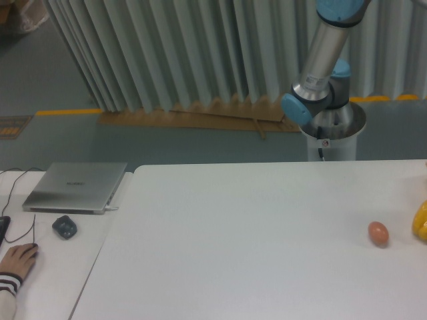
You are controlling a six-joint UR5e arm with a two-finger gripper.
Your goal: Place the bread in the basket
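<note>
We see the arm [320, 60] rising out of frame behind the white worktop [253, 240], jaws out of view, brown egg [378, 233] beside a yellow thing [420, 221], closed laptop [75, 187] far left.

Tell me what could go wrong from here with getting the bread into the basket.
Neither bread nor basket shows in this view, and the gripper is out of frame, so nothing confirms a target. The brown egg lies loose near the right edge and could be grabbed by mistake or knocked rolling. The yellow thing, cut off by the frame, could also be mistaken for bread.
</note>
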